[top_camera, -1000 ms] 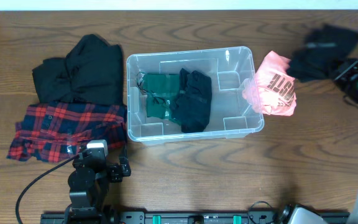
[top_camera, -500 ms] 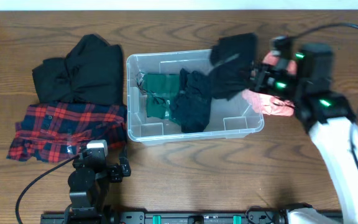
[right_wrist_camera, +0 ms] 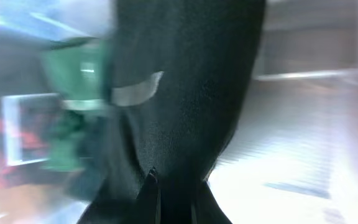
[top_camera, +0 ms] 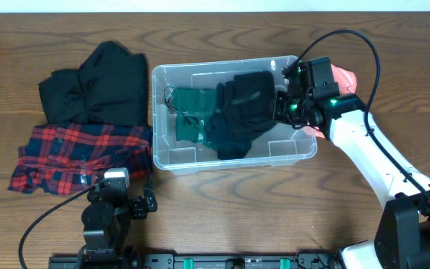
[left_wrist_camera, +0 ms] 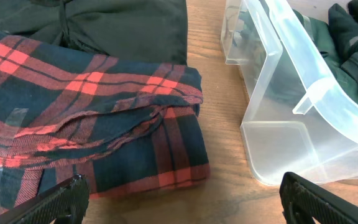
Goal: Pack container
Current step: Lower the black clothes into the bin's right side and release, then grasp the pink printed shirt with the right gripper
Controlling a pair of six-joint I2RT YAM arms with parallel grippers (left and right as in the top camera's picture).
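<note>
Right claw [top_camera: 281, 104] hangs over the right end of the container [top_camera: 200, 166], clenched on a black garment [top_camera: 248, 93] that drapes down across the bin's middle. The right wrist view is badly blurred and shows little more than that black cloth filling the centre. Left claw [left_wrist_camera: 182, 183] is released, its fingertips spread wide, low over the near worktop [top_camera: 275, 217]; below it are a red plaid shirt [left_wrist_camera: 92, 124] and the bin's front left corner. The clear container stands at the middle of the worktop, holding a green garment [top_camera: 189, 112] at its left and a dark folded piece [top_camera: 230, 142] beside that. No writing can be read anywhere. A pink garment [top_camera: 346, 75] shows only as an edge behind the right arm, just beside the bin's right rim. The plaid shirt's edge lies just beside the left wall, with a thin strip of wood between them, and a black heap of clothing [top_camera: 103, 86] lies behind the shirt. Bare wood runs along the front of the bin and at the far right.
</note>
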